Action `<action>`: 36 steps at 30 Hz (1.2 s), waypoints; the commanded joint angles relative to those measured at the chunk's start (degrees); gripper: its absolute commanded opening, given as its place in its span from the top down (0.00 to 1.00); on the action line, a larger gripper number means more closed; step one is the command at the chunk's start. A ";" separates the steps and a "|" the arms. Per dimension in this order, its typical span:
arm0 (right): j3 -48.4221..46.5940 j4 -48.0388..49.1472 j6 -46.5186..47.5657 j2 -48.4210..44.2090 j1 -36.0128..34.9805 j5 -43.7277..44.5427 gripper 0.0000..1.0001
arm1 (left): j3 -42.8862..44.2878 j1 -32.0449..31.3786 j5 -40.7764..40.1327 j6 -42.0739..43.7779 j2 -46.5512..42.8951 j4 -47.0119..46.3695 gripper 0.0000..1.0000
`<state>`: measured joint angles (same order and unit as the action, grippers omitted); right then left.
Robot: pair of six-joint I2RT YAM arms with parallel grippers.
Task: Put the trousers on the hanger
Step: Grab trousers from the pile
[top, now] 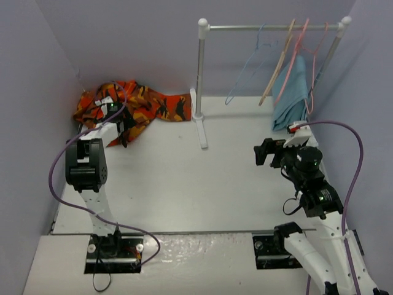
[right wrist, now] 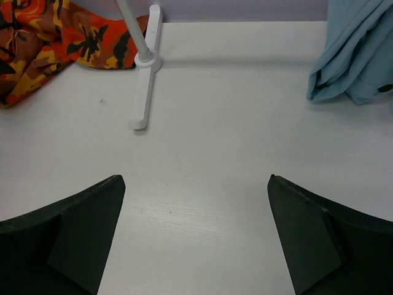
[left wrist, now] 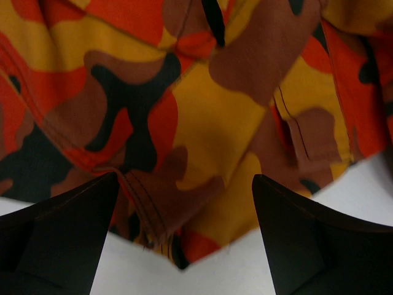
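Orange-camouflage trousers (top: 132,104) lie heaped at ten o'clock on the table (top: 184,184); the light-blue wire hanger (top: 245,67) hangs from the rail (top: 270,26) at one o'clock. Left gripper (left wrist: 184,178) hovers spread over their hem, pinching nothing; right gripper (right wrist: 196,179) gapes above the tabletop. Pick-up looks underway: next, lower and pinch the hem.

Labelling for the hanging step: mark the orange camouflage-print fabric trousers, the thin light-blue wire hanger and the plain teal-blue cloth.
Orange camouflage-print fabric trousers (top: 138,101), top view, middle of the heap.
Thin light-blue wire hanger (top: 241,75), top view, sloping left wire.
Plain teal-blue cloth (top: 293,92), top view, middle of hanging fabric.
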<state>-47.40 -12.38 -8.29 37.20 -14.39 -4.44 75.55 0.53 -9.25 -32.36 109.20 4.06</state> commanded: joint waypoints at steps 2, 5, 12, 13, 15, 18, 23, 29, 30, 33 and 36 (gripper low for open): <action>-2.37 5.26 0.64 2.82 -0.37 -0.99 0.00 | 13.29 3.09 1.81 -1.94 8.37 2.81 0.23; -2.79 5.44 0.56 3.68 -0.37 -0.35 0.00 | 15.94 3.34 5.88 -2.62 10.95 5.31 0.65; -3.49 5.94 1.04 7.41 -0.46 -3.05 0.00 | 3.98 2.50 9.50 -1.39 0.58 10.22 1.00; -3.50 6.06 0.99 8.10 -0.46 -3.65 0.00 | 1.67 2.45 9.79 -1.04 -2.13 11.91 1.00; -3.69 6.20 0.72 9.23 -0.47 -5.91 0.00 | -2.33 2.17 12.17 -0.92 -10.54 14.40 1.00; -3.82 6.84 -0.28 11.13 -0.64 -7.55 0.00 | -5.68 0.15 13.70 -0.47 -20.15 18.75 1.00; -3.63 10.37 -4.23 17.91 -4.63 -11.58 0.00 | -0.51 -5.30 13.20 2.00 -37.39 34.65 1.00; -6.78 11.08 -6.52 25.27 -18.53 -3.68 0.00 | 14.01 -9.70 9.83 5.02 -46.43 47.31 1.00; -7.20 11.27 -7.02 26.01 -20.26 -2.22 0.00 | 14.95 -10.13 10.47 4.95 -48.74 47.68 1.00; -8.06 11.80 -8.32 28.46 -24.56 -0.12 0.00 | 14.91 -10.54 12.76 2.57 -54.83 46.42 1.00; -8.27 13.76 -9.35 29.84 -27.06 0.93 0.00 | 8.84 -10.43 5.24 1.32 -60.52 48.48 1.00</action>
<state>-51.83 -5.01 -14.94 65.87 -38.76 -7.99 88.69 -9.89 2.16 -29.20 54.60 47.99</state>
